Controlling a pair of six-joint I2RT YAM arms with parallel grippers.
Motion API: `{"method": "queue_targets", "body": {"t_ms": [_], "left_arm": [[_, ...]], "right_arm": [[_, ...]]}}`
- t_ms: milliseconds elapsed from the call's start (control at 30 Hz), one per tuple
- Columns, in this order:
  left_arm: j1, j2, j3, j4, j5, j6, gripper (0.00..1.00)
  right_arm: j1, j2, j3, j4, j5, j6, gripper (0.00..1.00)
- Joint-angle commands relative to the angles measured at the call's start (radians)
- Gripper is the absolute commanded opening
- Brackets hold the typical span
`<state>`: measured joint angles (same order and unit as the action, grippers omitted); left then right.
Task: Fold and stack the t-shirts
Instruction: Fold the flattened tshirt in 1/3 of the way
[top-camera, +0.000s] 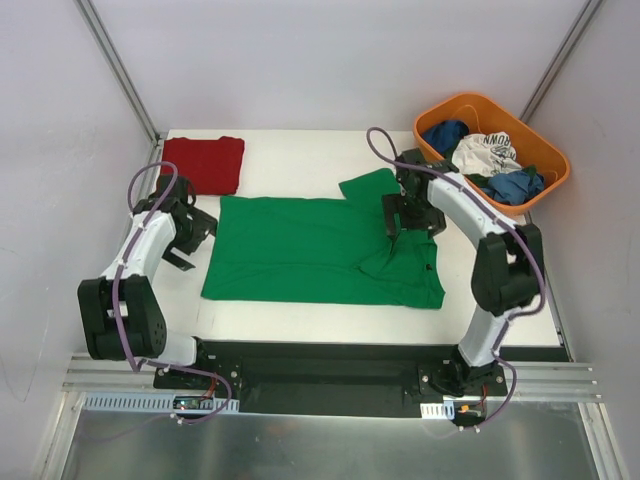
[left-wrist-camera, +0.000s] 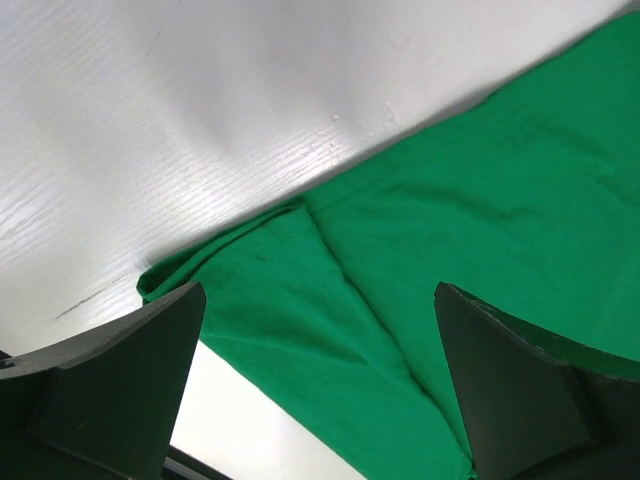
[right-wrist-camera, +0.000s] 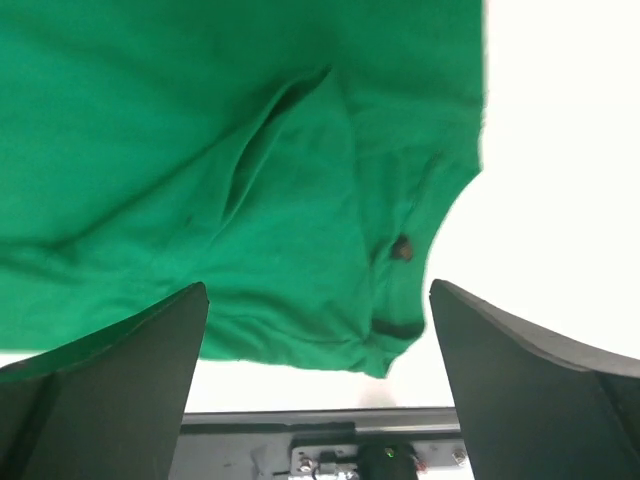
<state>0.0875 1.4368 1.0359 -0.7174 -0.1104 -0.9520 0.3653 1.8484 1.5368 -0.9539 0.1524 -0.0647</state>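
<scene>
You have both grippers open and holding nothing: the left gripper (left-wrist-camera: 318, 290) hangs over the left edge of the green shirt (top-camera: 300, 250), and the right gripper (right-wrist-camera: 318, 288) over its collar end. The green shirt lies spread across the middle of the counter (top-camera: 300, 160), one sleeve sticking out at its far right. The red shirt (top-camera: 205, 163) lies folded at the far left corner, close beside the green one, and an orange basket (top-camera: 468, 100) of other garments sits far right.
</scene>
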Motion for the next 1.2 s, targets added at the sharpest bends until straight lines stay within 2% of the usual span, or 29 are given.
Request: {"method": "queue_targets", "body": {"t_ms": [0, 33, 100, 233, 600, 900, 1167], "left_arm": [[-0.041, -0.099, -0.039, 0.012, 0.056, 0.032, 0.99], [-0.049, -0.104, -0.048, 0.036, 0.076, 0.038, 0.99], [-0.083, -0.098, -0.062, 0.056, 0.107, 0.062, 0.99], [-0.141, -0.056, -0.039, 0.065, 0.103, 0.094, 0.99], [-0.184, -0.012, -0.060, 0.115, 0.143, 0.119, 0.99], [-0.184, 0.037, -0.073, 0.141, 0.182, 0.124, 0.99], [-0.186, 0.056, -0.039, 0.170, 0.201, 0.133, 0.99]], "right_arm": [[0.003, -0.234, -0.186, 0.104, -0.219, 0.006, 0.97], [0.004, -0.256, -0.231, 0.194, -0.361, 0.020, 0.97], [0.006, -0.284, -0.332, 0.277, -0.480, 0.046, 0.97], [0.027, -0.252, -0.409, 0.385, -0.571, 0.141, 0.97], [0.073, -0.123, -0.391, 0.438, -0.567, 0.186, 0.97], [0.081, -0.172, -0.455, 0.446, -0.516, 0.192, 0.97], [0.093, -0.121, -0.434, 0.498, -0.511, 0.217, 0.97]]}}
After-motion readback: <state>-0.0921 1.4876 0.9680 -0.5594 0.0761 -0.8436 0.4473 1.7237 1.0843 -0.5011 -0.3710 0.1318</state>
